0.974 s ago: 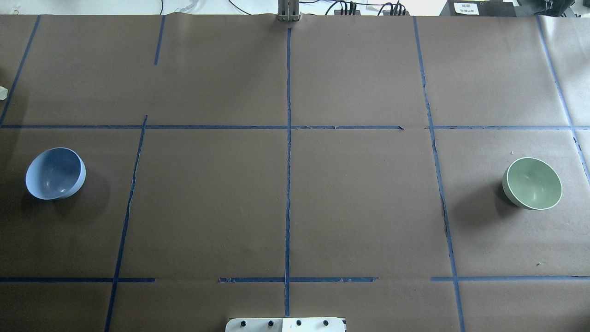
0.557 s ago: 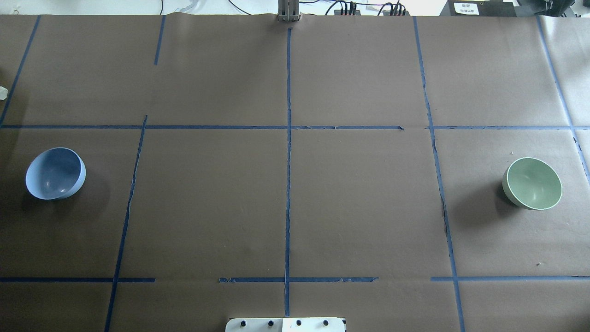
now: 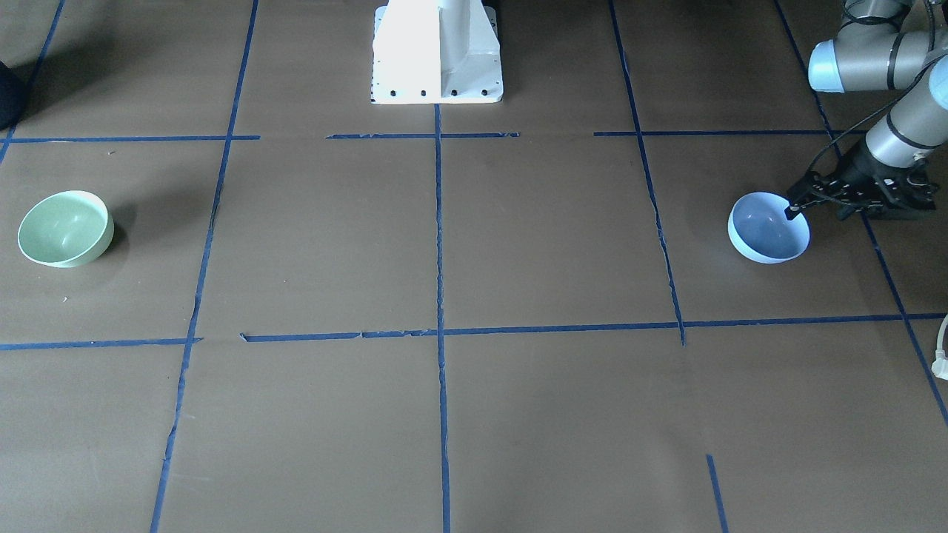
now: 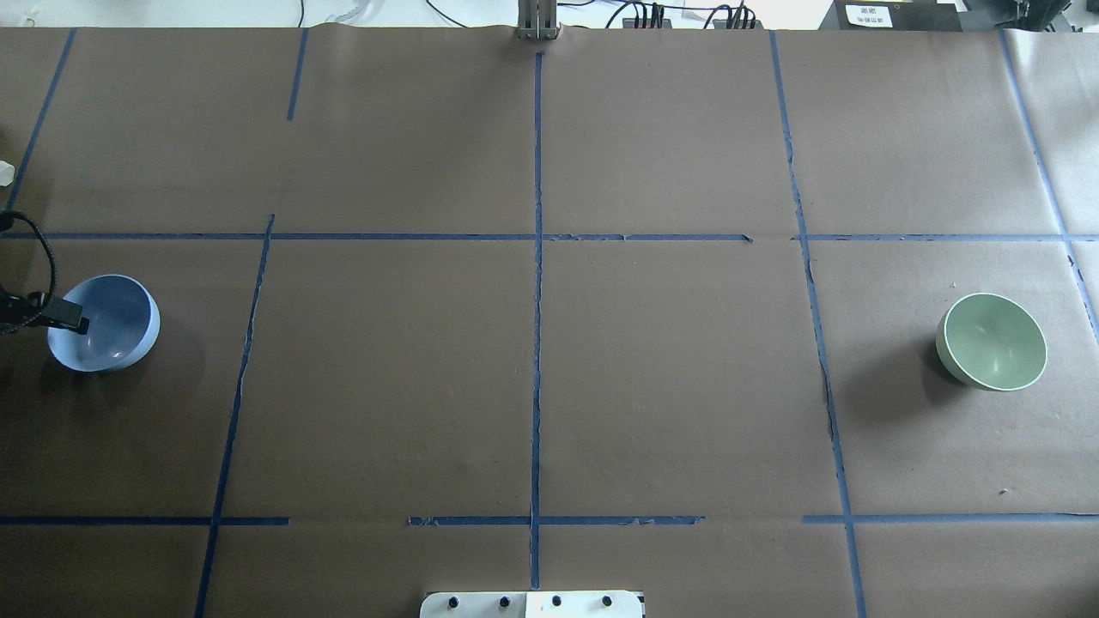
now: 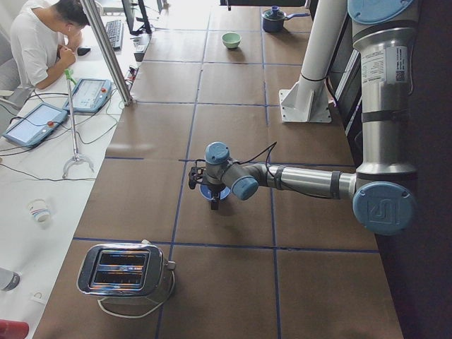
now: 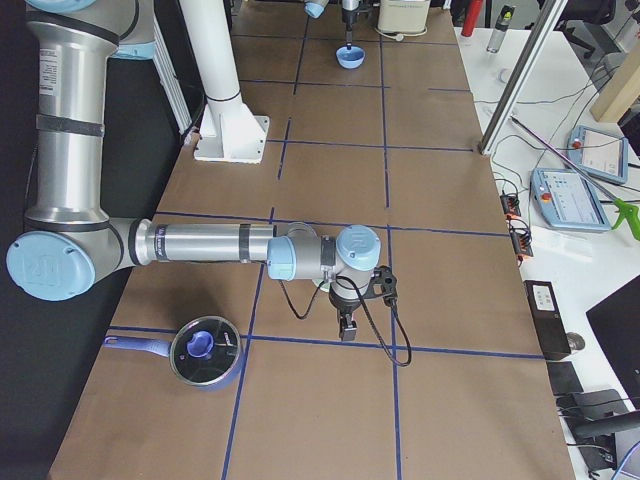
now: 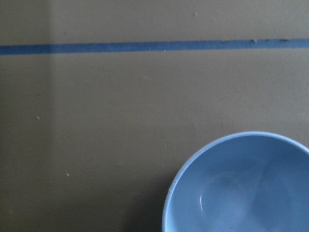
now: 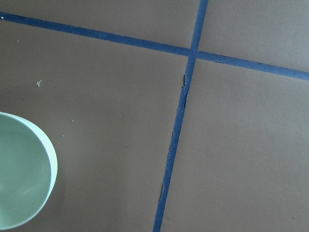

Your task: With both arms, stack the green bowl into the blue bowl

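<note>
The blue bowl (image 4: 112,330) sits upright at the table's left end and fills the lower right of the left wrist view (image 7: 241,188). My left gripper (image 4: 47,319) hangs at the bowl's outer rim (image 3: 815,212). It looks open, with one finger (image 3: 792,211) over the inside of the bowl. The green bowl (image 4: 992,342) sits upright at the far right end and shows at the lower left of the right wrist view (image 8: 19,179). My right gripper (image 6: 347,328) shows only in the exterior right view, pointing down. It is open.
A white pedestal base (image 3: 437,55) stands at mid table on the robot's side. A toaster (image 5: 123,272) sits beyond the blue bowl. A lidded blue pot (image 6: 205,352) sits near the right arm. Brown paper with blue tape lines covers the table.
My left gripper has come into the overhead view from the left edge and reached the blue bowl's rim. Neither bowl has moved.
</note>
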{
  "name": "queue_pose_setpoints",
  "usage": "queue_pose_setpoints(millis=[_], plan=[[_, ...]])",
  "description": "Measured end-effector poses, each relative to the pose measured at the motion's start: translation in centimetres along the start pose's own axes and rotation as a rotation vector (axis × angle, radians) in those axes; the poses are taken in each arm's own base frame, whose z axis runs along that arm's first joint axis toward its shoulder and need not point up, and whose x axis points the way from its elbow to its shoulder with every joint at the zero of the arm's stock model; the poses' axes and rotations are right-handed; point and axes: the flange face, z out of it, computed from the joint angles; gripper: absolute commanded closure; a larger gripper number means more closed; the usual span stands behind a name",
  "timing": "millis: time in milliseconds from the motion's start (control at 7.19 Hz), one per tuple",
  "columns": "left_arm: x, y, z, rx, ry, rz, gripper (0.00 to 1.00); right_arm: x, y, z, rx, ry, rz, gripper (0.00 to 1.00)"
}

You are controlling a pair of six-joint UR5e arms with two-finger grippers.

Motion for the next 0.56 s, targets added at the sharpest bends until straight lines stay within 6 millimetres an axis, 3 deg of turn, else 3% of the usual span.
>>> queue_pose_setpoints(millis=[139, 278, 557], plan=[[0.08, 0.36, 0.98, 0.000, 0.003, -0.010, 0.88, 0.01, 0.01, 0.02, -0.001, 0.000, 0.000, 0.00], [0.06, 0.59, 1.37, -0.003, 0.007, -0.016, 0.96, 0.01, 0.00, 0.02, 0.000, 0.000, 0.000, 0.00], [0.56, 0.59, 0.94, -0.007, 0.024, -0.014, 1.00, 0.02, 0.02, 0.03, -0.001, 0.000, 0.001, 0.00]])
